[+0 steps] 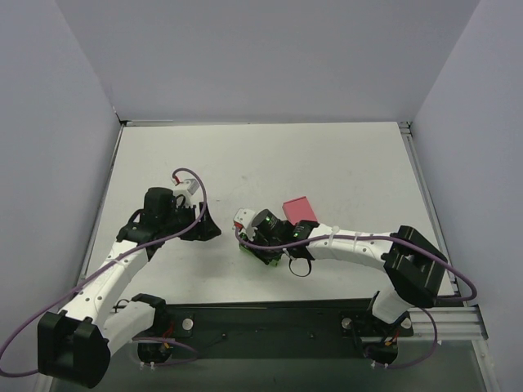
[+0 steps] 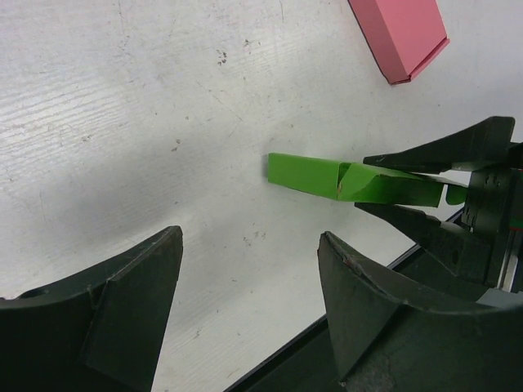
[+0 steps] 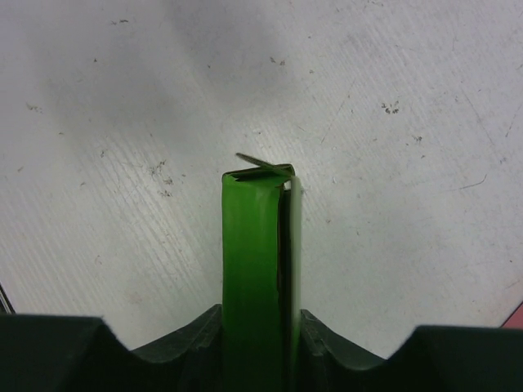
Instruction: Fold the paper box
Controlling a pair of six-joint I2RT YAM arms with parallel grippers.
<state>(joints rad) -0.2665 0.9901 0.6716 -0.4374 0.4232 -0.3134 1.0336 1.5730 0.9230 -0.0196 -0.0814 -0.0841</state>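
Observation:
The paper box (image 2: 327, 175) is a bright green, partly flattened card sleeve lying just above the white table. My right gripper (image 2: 409, 186) is shut on one end of it, with a finger on each side. In the right wrist view the paper box (image 3: 253, 261) stands up between the jaws of the right gripper (image 3: 257, 327), a small flap open at its far end. From above, the right gripper (image 1: 260, 237) hides most of the paper box (image 1: 276, 260). My left gripper (image 2: 249, 245) is open and empty, a short way from the box's free end; in the top view the left gripper (image 1: 208, 229) sits to the left.
A flat pink box (image 1: 299, 209) lies just behind the right gripper; the pink box (image 2: 400, 37) shows at the upper right of the left wrist view. The table's dark near edge (image 2: 278, 359) runs close under the left fingers. Grey walls enclose the table.

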